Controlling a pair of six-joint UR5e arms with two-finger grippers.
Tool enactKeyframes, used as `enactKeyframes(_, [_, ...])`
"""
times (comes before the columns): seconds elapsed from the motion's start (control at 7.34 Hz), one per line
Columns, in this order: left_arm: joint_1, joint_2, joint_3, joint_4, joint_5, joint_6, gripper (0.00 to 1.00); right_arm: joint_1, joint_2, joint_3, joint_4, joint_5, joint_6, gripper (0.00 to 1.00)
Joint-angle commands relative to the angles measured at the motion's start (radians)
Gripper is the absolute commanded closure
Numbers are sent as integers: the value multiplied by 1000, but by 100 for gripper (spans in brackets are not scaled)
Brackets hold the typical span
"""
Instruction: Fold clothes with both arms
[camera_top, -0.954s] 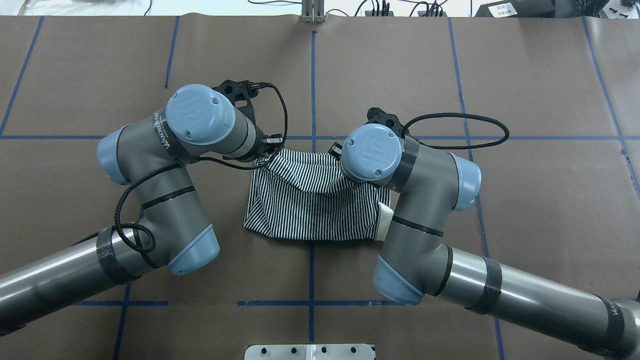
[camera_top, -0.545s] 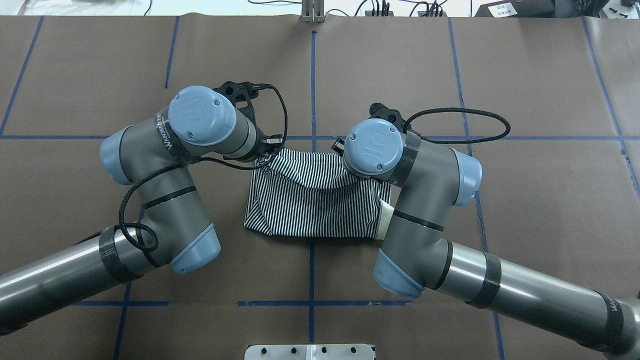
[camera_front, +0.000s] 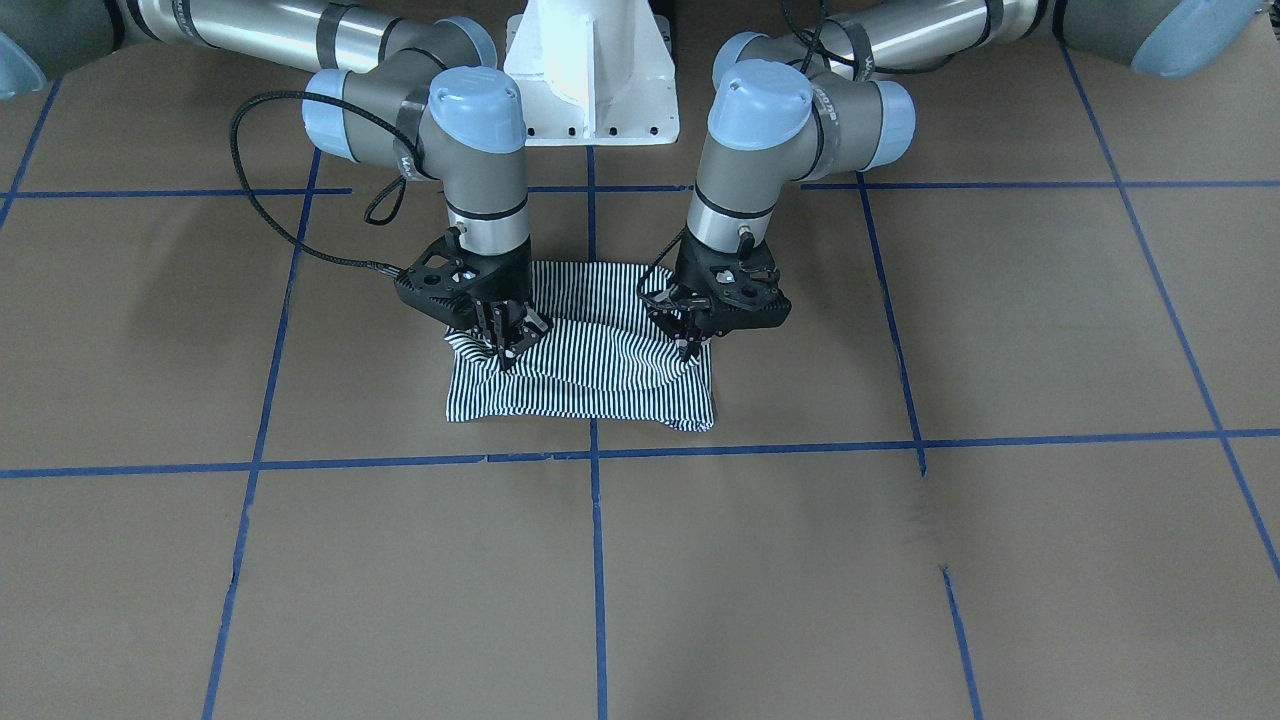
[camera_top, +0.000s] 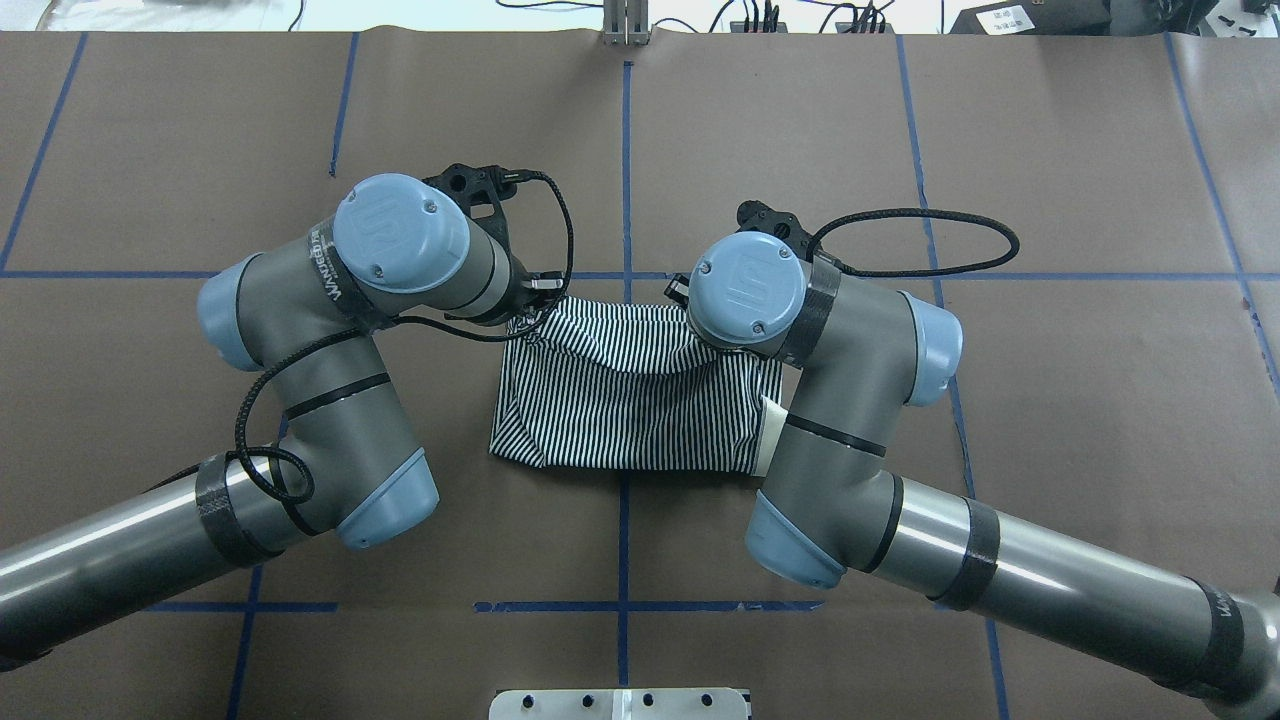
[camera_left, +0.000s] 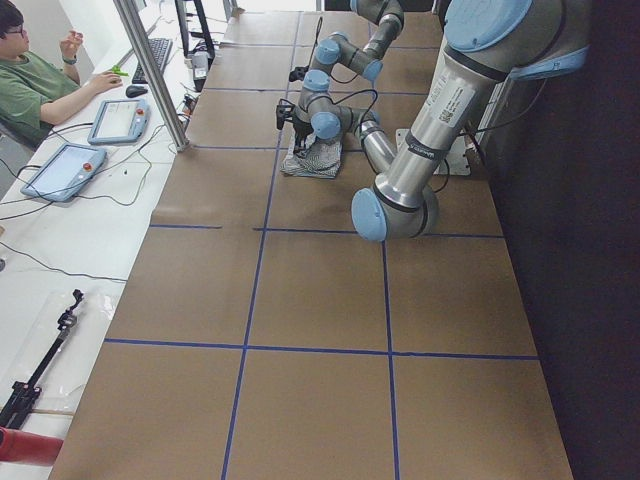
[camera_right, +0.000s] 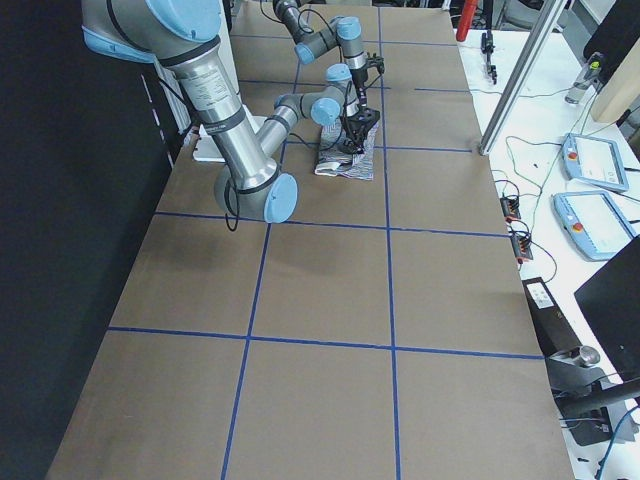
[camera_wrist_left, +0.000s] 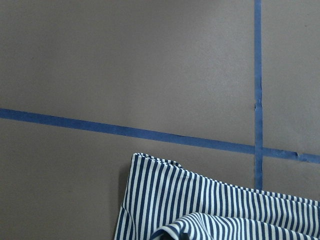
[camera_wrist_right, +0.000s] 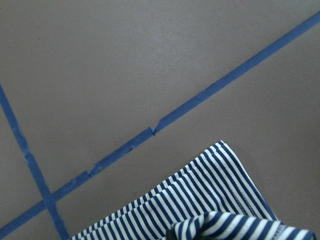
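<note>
A robotics lab: tape-gridded table (camera_front: 900, 560), teach pendants (camera_right: 598, 225) on a side bench (camera_left: 45, 245).

**Taped brown tabletop, a side desk with pendants**

A brown paper-covered tabletop (camera_top: 1080, 150) carries a grid of blue tape lines (camera_front: 598, 560). Black cables (camera_top: 760, 15) bunch along its far edge. In the exterior left view a white side desk (camera_left: 60, 260) runs beside it, where a person (camera_left: 35, 85) in a green shirt sits near a keyboard (camera_left: 158, 55) and a mouse (camera_left: 137, 91). Two teach pendants (camera_left: 120, 120) lie there, an aluminium post (camera_left: 150, 70) stands by the tabletop's edge, and a black tool (camera_left: 40, 365) lies on a clear sheet nearer the camera.
</note>
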Motion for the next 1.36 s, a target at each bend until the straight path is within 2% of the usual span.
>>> enactKeyframes(0.0, [0,3,0,-6,0,2,100,6,0,-9,7,0,-9,100])
enactKeyframes(0.41, [-3,4,1,-18,0,20,100,9,0,-11,11,2,-15,100])
enactKeyframes(0.55, [-9,15,-2,-41,-1,79,1,9,0,-11,13,2,-68,46])
enactKeyframes(0.68, [-35,27,-18,-61,-9,189,0,9,6,-9,13,2,-92,0])
enactKeyframes(0.82, [-63,54,-40,-63,-32,238,0,9,13,-5,10,9,-98,0])
enactKeyframes(0.95, [-113,65,-40,-61,-103,312,0,6,41,0,2,14,-113,0])
enactKeyframes(1.23, [-152,82,-41,-64,-125,373,0,-49,53,3,-1,2,-194,0])
